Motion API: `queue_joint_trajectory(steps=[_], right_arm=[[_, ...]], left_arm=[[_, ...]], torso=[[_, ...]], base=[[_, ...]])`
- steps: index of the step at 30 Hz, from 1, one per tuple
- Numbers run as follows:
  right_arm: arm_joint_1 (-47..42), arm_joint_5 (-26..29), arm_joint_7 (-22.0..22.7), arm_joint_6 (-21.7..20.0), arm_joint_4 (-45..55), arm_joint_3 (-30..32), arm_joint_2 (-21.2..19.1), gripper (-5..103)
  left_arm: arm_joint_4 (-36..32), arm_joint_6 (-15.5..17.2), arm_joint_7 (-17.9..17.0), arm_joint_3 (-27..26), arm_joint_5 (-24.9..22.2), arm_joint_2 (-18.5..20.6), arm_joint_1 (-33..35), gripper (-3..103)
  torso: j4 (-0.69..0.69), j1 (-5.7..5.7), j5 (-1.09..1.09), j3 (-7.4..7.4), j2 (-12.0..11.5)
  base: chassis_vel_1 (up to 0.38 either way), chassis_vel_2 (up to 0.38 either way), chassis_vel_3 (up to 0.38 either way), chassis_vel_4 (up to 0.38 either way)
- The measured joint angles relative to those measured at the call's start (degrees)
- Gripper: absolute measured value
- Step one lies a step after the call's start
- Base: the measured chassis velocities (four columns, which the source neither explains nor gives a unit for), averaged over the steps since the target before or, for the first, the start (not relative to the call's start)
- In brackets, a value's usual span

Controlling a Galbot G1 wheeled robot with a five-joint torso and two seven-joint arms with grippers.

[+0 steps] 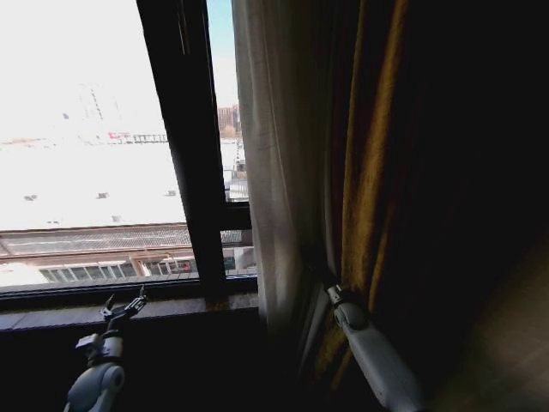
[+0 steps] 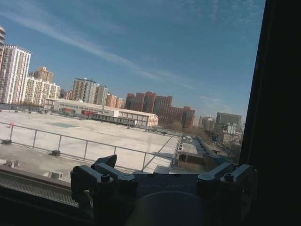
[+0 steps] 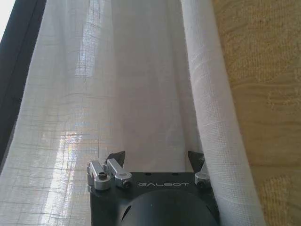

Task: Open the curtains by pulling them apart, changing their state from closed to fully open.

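Observation:
The sheer white curtain [image 1: 279,172] hangs gathered in pleats just right of the dark window frame bar [image 1: 184,146]. Its folds [image 3: 122,84] hang directly in front of my right wrist camera. My right gripper [image 3: 156,159] is pushed into the fabric low down with its fingers apart, and one thick fold [image 3: 214,141] runs along one fingertip. In the head view the right arm [image 1: 369,343] reaches up into the curtain's lower part, where the folds hide the fingers. My left gripper [image 1: 126,306] stands open at the sill on the left, holding nothing, facing the bare glass [image 2: 141,94].
A heavy golden-brown drape [image 1: 377,172] hangs right of the sheer curtain, seen also as the drape [image 3: 263,94] beside my right gripper. A dark windowsill [image 1: 129,313] runs below the glass. A dark frame edge [image 2: 277,117] stands beside the left gripper [image 2: 162,178].

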Motion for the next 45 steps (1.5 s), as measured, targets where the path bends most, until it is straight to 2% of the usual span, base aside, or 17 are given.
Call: queue_joint_trajectory(steps=[2, 5, 7, 9, 18, 25, 33, 45], right_arm=[[-0.7, 0.1, 0.1, -0.3, 0.7, -0.1, 0.0, 78], [-2.6, 0.1, 0.7, -1.3, 2.6, -0.3, 0.1, 94], [-3.3, 0.1, 1.0, -1.6, 3.4, -0.3, 0.2, 98], [-4.1, -0.2, 1.4, -1.7, 4.2, -0.4, 0.2, 100], [-8.2, -1.2, 2.5, -2.5, 9.8, -0.2, -0.8, 100], [-12.1, -2.0, 4.2, -3.5, 14.4, 0.0, -1.1, 100], [-13.3, -3.7, 3.9, -3.8, 15.4, 1.2, -0.8, 100], [-15.3, -3.6, 7.5, -4.6, 17.1, 1.1, -0.2, 100]], left_arm=[[0.0, 0.0, 0.0, 0.0, 0.0, 0.0, 0.0, 100], [0.0, 0.0, 0.0, 0.0, 0.0, 0.0, 0.0, 100], [0.0, 0.0, 0.0, 0.0, 0.0, 0.0, 0.0, 100], [0.0, 0.0, 0.0, 0.0, 0.0, 0.0, 0.0, 100], [0.0, 0.0, 0.0, 0.0, 0.0, 0.0, 0.0, 100], [0.0, 0.0, 0.0, 0.0, 0.0, 0.0, 0.0, 100], [0.0, 0.0, 0.0, 0.0, 0.0, 0.0, 0.0, 100], [0.0, 0.0, 0.0, 0.0, 0.0, 0.0, 0.0, 100]], torso=[[0.00, 0.00, 0.01, 0.00, 0.0], [0.03, -0.01, -0.04, 0.00, 0.0], [0.06, 0.00, -0.04, 0.00, 0.0], [0.04, -0.01, -0.02, 0.00, 0.0], [-0.01, 0.00, 0.01, 0.01, 0.0], [0.03, -0.01, -0.01, 0.00, 0.0], [0.00, 0.00, -0.01, 0.00, 0.0], [0.03, 0.00, -0.02, 0.00, 0.0]], base=[[0.158, 0.090, -0.162, -0.107], [0.129, 0.084, -0.147, -0.087], [0.067, 0.077, -0.112, -0.052], [0.056, 0.052, -0.033, -0.023], [0.010, 0.012, -0.003, -0.003], [0.000, 0.000, 0.000, 0.000], [0.000, 0.000, 0.000, 0.000], [0.000, 0.000, 0.000, 0.000]])
